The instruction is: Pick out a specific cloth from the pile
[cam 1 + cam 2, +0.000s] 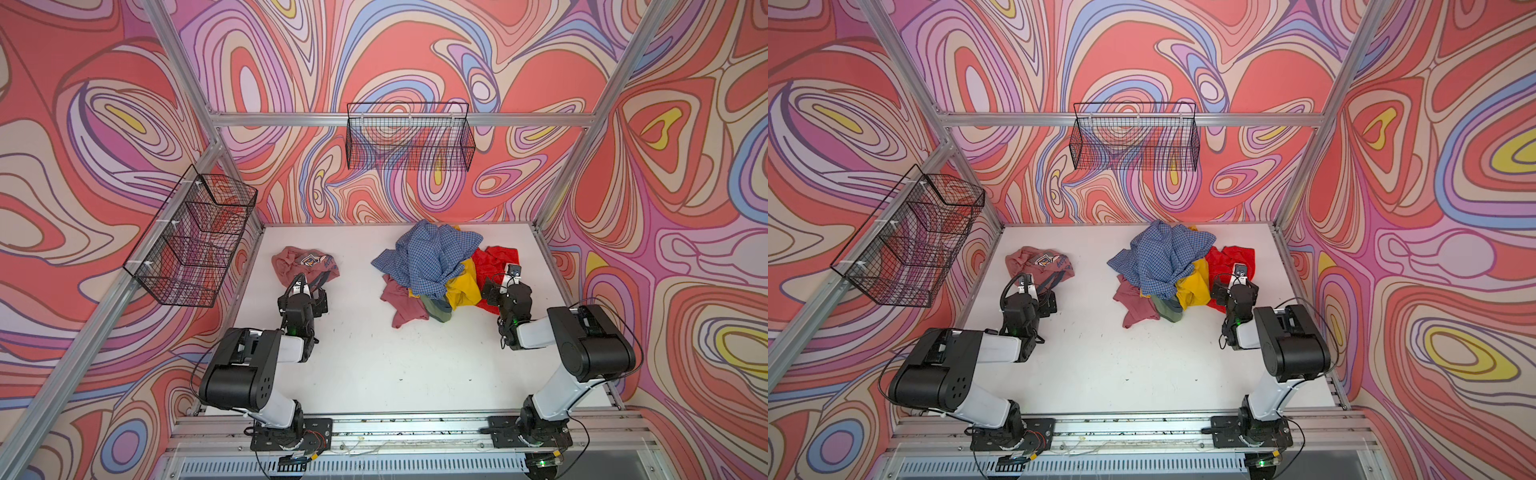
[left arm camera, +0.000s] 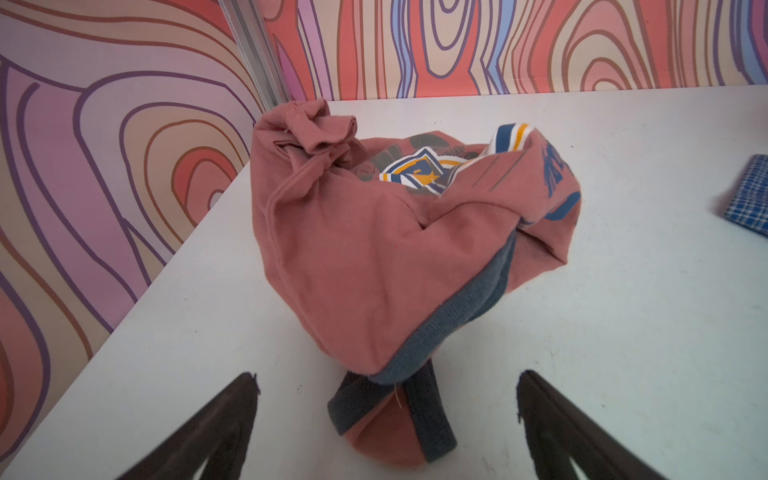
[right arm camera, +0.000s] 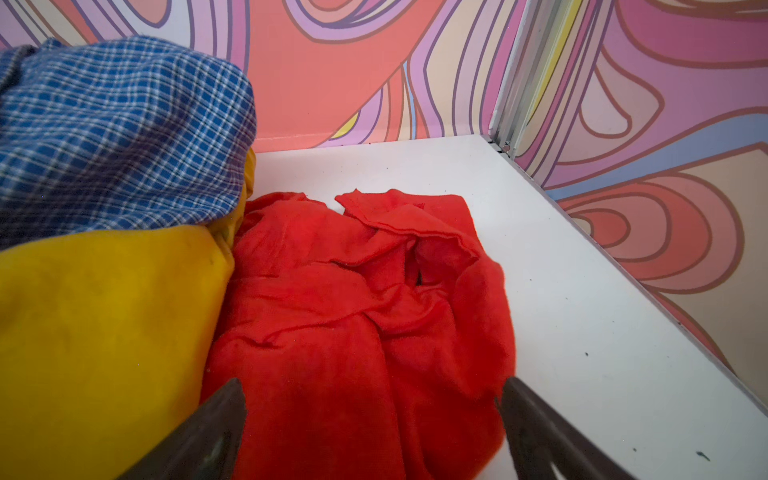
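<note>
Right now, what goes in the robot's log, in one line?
cloth: apart from pile | left end effector: open, empty | right end effector: open, empty

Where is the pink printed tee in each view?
Top view: pink tee on the left of the table, apart from the pile.
Top view: same place.
Left wrist: centre of frame.
Right wrist: not in it.
Shared landmark: blue checked shirt.

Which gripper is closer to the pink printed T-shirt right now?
Left. The left gripper sits open right at the near edge of the pink T-shirt. The right gripper hangs open over the red cloth, on the side of the pile away from the shirt.
</note>
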Action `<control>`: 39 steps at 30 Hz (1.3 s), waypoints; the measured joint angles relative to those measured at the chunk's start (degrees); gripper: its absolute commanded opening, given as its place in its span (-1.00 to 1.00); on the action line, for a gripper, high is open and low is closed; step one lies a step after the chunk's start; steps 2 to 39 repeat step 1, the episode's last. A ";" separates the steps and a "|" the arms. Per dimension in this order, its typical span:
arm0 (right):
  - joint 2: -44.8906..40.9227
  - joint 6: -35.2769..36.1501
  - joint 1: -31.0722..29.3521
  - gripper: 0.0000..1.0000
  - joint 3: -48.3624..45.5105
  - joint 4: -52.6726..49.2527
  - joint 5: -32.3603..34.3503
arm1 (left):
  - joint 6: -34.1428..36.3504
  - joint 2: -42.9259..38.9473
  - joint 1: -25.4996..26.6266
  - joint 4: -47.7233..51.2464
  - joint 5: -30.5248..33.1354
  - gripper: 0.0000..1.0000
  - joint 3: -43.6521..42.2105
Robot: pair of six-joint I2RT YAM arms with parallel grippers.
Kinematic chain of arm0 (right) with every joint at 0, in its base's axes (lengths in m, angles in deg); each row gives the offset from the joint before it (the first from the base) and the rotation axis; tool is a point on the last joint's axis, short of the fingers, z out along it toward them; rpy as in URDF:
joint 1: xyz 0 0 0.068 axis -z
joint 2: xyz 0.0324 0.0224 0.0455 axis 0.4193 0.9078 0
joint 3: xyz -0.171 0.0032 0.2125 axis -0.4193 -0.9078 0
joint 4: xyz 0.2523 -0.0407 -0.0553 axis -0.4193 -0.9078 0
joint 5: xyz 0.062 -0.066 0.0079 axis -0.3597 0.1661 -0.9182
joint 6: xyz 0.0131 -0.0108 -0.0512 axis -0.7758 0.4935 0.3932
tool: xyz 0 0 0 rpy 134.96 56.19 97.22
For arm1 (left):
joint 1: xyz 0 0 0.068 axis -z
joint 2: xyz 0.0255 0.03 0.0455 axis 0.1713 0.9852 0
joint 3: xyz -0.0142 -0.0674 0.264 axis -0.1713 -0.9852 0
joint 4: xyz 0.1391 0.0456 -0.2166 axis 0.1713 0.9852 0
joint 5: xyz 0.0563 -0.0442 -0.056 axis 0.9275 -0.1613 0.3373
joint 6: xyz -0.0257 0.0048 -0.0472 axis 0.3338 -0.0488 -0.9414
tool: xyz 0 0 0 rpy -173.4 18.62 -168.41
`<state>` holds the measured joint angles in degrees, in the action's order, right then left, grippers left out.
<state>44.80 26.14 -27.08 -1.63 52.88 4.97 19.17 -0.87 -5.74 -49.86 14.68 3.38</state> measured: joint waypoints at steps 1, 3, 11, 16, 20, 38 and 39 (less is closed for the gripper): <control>0.00 0.00 0.00 0.97 0.00 0.00 0.00 | 0.00 0.00 0.00 0.00 0.00 1.00 0.00; 0.00 0.00 0.00 0.97 0.00 0.00 0.00 | 0.00 0.00 0.00 0.00 0.00 1.00 0.00; 0.00 0.00 0.00 0.97 0.00 0.00 0.00 | 0.00 0.00 0.00 0.00 0.00 1.00 0.00; 0.00 0.00 0.00 0.97 0.00 0.00 0.00 | 0.00 0.00 0.00 0.00 0.00 1.00 0.00; 0.00 0.00 0.00 0.97 0.00 0.00 0.00 | 0.00 0.00 0.00 0.00 0.00 1.00 0.00; 0.00 0.00 0.00 0.97 0.00 0.00 0.00 | 0.00 0.00 0.00 0.00 0.00 1.00 0.00; 0.00 0.00 0.00 0.97 0.00 0.00 0.00 | 0.00 0.00 0.00 0.00 0.00 1.00 0.00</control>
